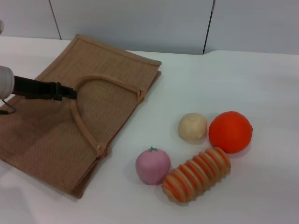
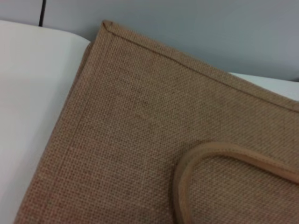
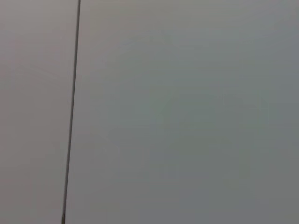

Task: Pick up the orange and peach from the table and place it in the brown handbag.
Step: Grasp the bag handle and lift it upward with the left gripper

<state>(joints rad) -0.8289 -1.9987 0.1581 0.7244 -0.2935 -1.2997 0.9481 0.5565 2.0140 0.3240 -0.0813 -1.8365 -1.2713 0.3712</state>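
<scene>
The brown handbag (image 1: 51, 135) lies flat on the white table at the left, its strap handle (image 1: 107, 80) looped on top. My left gripper (image 1: 72, 92) reaches in from the left just over the bag, its tip at the bend of that strap. The left wrist view shows the handbag's weave (image 2: 140, 116) and the strap (image 2: 210, 151). The orange (image 1: 230, 131) sits on the table at the right. The pink peach (image 1: 153, 165) with its green stem rests nearer the front, between the bag and the orange. My right gripper is out of view.
A pale beige ball (image 1: 192, 126) sits just left of the orange. An orange-and-cream striped ribbed cylinder (image 1: 196, 174) lies right of the peach, in front of the orange. A grey wall (image 3: 187, 112) stands behind the table.
</scene>
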